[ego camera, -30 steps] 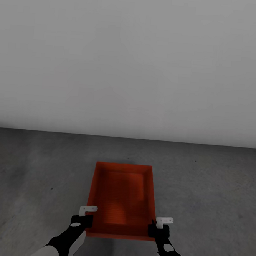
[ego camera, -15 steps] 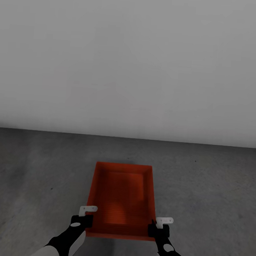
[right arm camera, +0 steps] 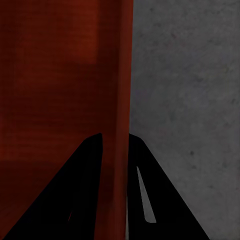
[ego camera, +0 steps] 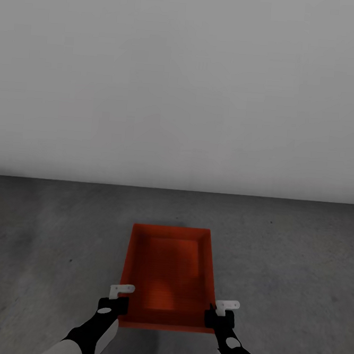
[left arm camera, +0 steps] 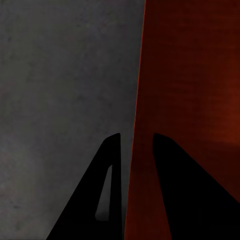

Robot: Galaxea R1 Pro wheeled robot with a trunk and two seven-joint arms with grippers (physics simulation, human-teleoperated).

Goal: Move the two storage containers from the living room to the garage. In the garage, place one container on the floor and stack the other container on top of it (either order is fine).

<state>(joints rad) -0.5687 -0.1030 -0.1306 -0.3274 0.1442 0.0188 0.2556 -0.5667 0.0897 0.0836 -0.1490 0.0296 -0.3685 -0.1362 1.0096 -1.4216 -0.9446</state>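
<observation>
One red-orange storage container (ego camera: 167, 269) sits low in the head view, over the dark grey concrete floor (ego camera: 48, 252) of the garage. Its open top faces up and it holds nothing. My left gripper (ego camera: 118, 300) is shut on its left wall near the front corner. My right gripper (ego camera: 220, 312) is shut on its right wall. In the left wrist view the left gripper (left arm camera: 136, 137) has one dark finger on each side of the red wall (left arm camera: 145, 75). The right gripper (right arm camera: 116, 135) straddles the other wall (right arm camera: 121, 75) the same way. Whether the container touches the floor I cannot tell.
A plain white wall (ego camera: 184, 87) rises straight ahead, meeting the floor a short way beyond the container. Bare concrete spreads to both sides of the container.
</observation>
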